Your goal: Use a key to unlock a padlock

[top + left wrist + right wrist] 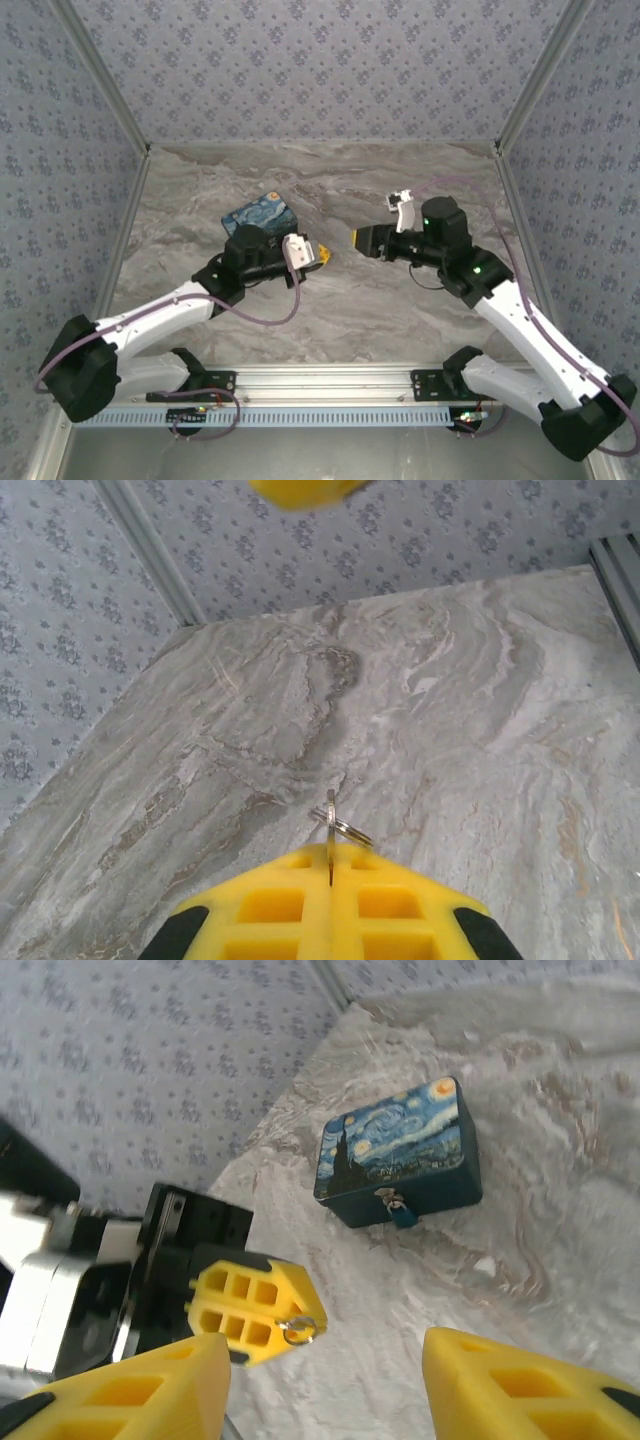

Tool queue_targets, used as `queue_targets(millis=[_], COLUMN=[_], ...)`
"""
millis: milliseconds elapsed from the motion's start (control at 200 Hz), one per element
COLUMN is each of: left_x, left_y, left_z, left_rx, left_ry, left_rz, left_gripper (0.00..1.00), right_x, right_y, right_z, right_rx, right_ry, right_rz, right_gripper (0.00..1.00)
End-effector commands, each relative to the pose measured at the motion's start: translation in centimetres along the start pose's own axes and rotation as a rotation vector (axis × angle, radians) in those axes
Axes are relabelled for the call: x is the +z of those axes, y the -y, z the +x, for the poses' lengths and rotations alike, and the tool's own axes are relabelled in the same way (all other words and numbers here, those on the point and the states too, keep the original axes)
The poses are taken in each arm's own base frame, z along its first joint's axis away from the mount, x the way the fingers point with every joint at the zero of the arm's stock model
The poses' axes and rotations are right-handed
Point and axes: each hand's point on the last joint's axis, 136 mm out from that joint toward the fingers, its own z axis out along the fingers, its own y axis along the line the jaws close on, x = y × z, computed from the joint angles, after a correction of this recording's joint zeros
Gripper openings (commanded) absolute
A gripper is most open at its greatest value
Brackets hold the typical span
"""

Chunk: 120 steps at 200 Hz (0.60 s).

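Marble, grey and veined, tops the table (pixel 330 330) between patterned walls. At about 10 o'clock from its middle in the top view lies the small rectangular box printed with a blue-and-yellow starry night (pixel 262 214). At 4 o'clock from the box, the left gripper (pixel 324 255) is closed on a small silvery key on a thin wire ring (pixel 331 825). In the left wrist view the key's tip and ring stick out past the pressed-together yellow fingers (pixel 290 900). The right gripper (pixel 356 238) hangs just at 3 o'clock of the left one, facing it, with its yellow fingers (pixel 150 1390) apart and nothing between them. In the right wrist view, the tiny teal-blue padlock with a thin silvery shackle (pixel 403 1216) hangs on the box's (pixel 395 1140) dark side face, at the box's 6 o'clock edge. The left gripper (pixel 262 1310) and the key's ring (pixel 298 1330) are at 8 o'clock from it, well apart.
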Motion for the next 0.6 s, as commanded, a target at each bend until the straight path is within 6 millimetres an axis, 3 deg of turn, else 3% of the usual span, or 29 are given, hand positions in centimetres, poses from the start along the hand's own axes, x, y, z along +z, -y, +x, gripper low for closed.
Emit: queue_targets(millis=[0, 250, 595], left_x=[-1.0, -1.5, -2.0], left_y=[0.8, 1.5, 2.2], left_z=[-1.4, -1.4, -1.2], left_rx=[0.086, 0.13, 0.177], left_ry=[-0.016, -0.074, -0.116], left_rz=[0.061, 0.126, 0.175], left_gripper=[0.0, 0.0, 0.0], right_x=[-0.7, 0.0, 3.3], right_y=[-1.5, -2.2, -2.9], right_z=[2.2, 6.5, 7.4], right_rx=[-0.404, -0.92, -1.074], right_ry=[-0.035, -0.125, -0.173], right_rz=[-0.094, -0.155, -0.199], right_gripper=[0.59, 0.59, 0.39])
